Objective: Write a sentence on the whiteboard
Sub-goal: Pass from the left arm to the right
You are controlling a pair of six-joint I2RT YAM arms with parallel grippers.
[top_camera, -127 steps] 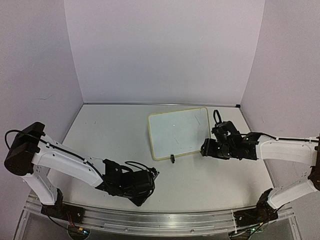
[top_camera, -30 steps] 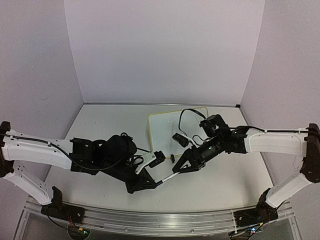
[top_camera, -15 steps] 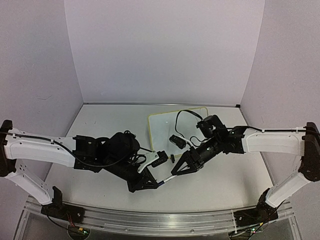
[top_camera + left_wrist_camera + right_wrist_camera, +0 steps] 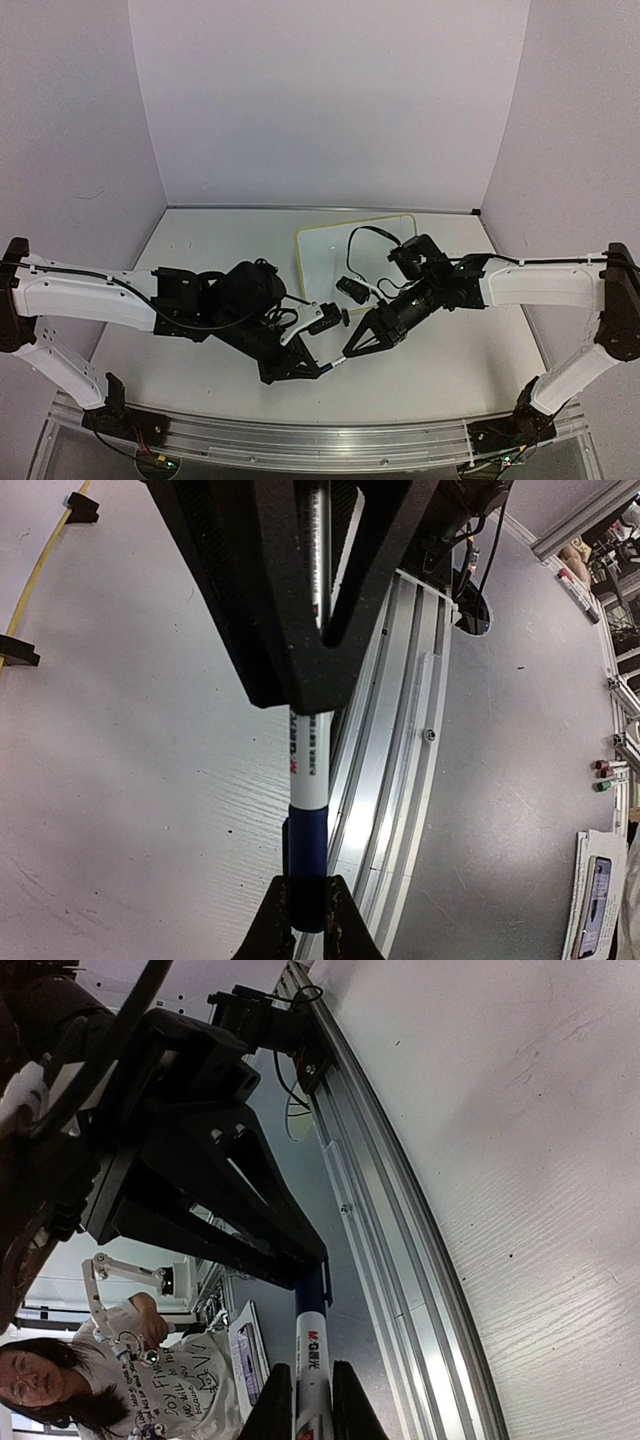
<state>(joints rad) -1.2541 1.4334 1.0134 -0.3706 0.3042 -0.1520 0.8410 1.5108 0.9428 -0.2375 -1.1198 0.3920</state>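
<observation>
Your left gripper (image 4: 307, 925) pinched blue cap (image 4: 305, 855) of marker (image 4: 310, 765); right gripper (image 4: 312, 1405) sat narrow on white barrel. Whiteboard (image 4: 330, 250) lay flat beyond them, far right of centre, apparently blank. Had you pulled off-axis, barrel could have slipped, marker dropping toward near edge of table (image 4: 200, 260).

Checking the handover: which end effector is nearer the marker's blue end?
Left. The left end effector clamps the marker right on its blue end; the right end effector grips the white barrel farther along, clear of the blue.
</observation>
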